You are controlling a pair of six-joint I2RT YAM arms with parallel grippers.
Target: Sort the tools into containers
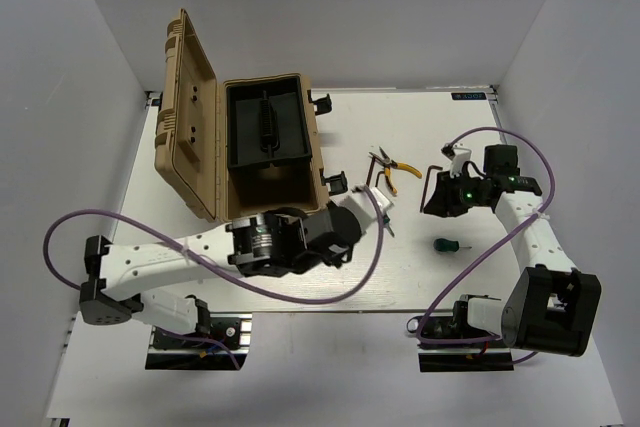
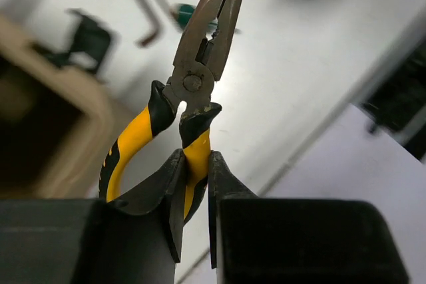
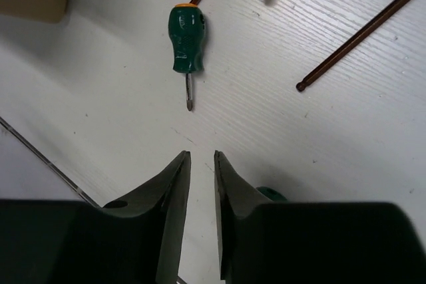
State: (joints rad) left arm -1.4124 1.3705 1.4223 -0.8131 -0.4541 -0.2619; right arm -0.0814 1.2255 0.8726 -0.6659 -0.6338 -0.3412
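clamping one pliers (image 2: 200,84) by its yellow handle, the left gripper (image 2: 193,184) is well under way; right gripper (image 3: 200,164) parted, empty; screwdriver (image 3: 186,41), hex key (image 3: 359,37), other pliers (image 1: 390,164) unsorted.

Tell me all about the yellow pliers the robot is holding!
These long-nose pliers have a long, tapered grey metal nose, closed, a round pivot, and yellow-and-black grip handles. The fingers of the left gripper pinch one handle; the other hangs free. They are held above the white table, nose pointing away.
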